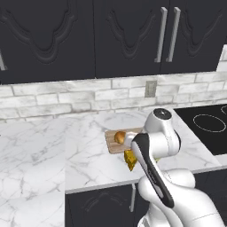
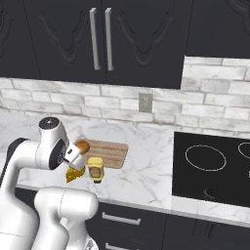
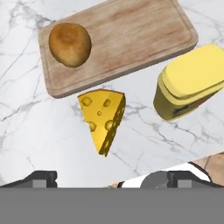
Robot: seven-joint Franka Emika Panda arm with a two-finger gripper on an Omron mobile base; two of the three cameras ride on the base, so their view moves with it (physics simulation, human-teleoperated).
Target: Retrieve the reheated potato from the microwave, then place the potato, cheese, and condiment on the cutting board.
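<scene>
The potato (image 3: 70, 44) (image 1: 119, 136) (image 2: 83, 146) lies on the left end of the wooden cutting board (image 3: 131, 30) (image 1: 114, 146) (image 2: 110, 152). On the marble just in front of the board lies the yellow cheese (image 3: 103, 118) (image 1: 130, 160) (image 2: 74, 175) wedge, off the board. The condiment (image 3: 190, 83) (image 2: 95, 169) bottle stands on the counter beside the cheese, close to the board's front edge. My gripper (image 3: 111, 179) hovers above the cheese, open, with nothing between its fingers. The microwave is out of view.
A black cooktop (image 1: 208, 124) (image 2: 215, 166) is set into the counter to the right of the board. The brick backsplash carries an outlet (image 2: 145, 102), with dark upper cabinets (image 2: 97, 39) above. The counter's front edge runs just below the cheese.
</scene>
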